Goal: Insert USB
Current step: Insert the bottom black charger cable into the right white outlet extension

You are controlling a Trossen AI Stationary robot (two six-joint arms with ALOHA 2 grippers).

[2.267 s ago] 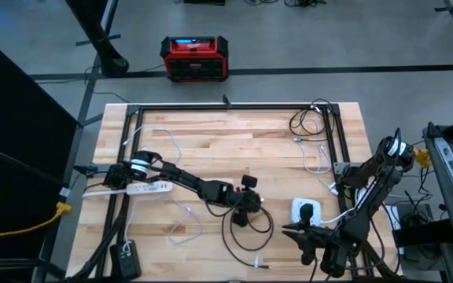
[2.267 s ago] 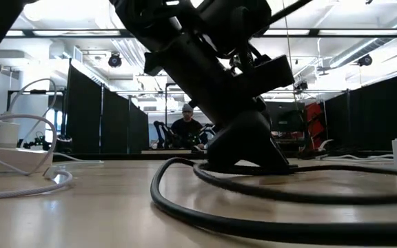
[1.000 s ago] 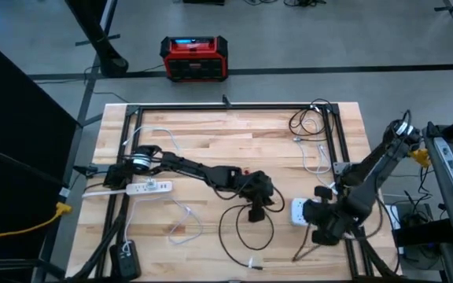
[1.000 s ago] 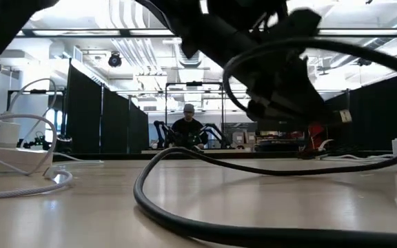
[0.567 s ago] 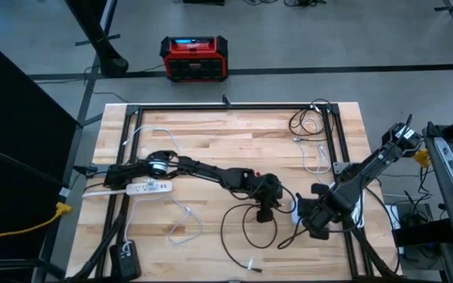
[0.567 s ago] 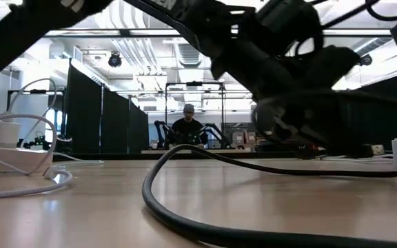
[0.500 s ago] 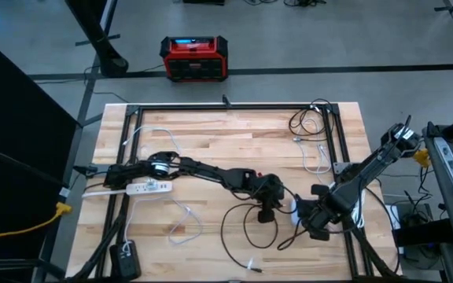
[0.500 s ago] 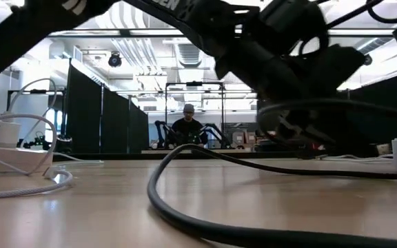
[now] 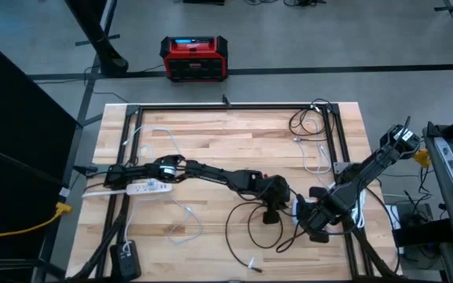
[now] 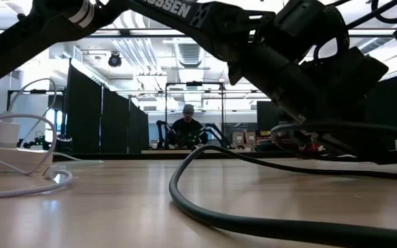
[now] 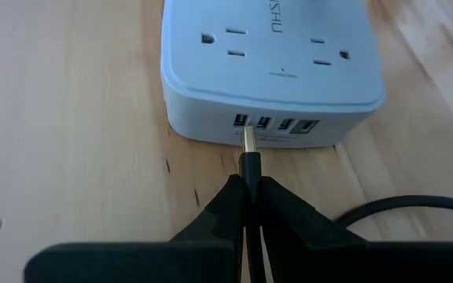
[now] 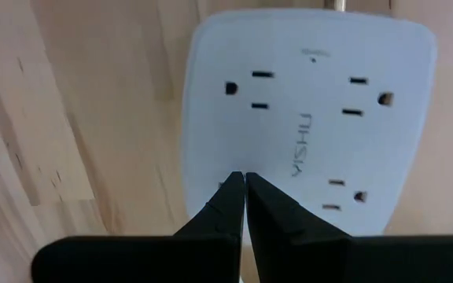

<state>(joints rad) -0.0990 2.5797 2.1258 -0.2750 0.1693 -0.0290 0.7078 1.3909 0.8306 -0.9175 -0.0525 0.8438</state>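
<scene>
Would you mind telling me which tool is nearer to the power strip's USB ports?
Left. The left tool holds the USB plug at the ports; the right tool, shut, sits over the power strip.

Red box (image 9: 194,58), white power strip (image 9: 142,189).

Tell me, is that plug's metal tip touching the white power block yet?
Cannot tell: in the left wrist view the USB plug tip overlaps the power block ports.
</scene>
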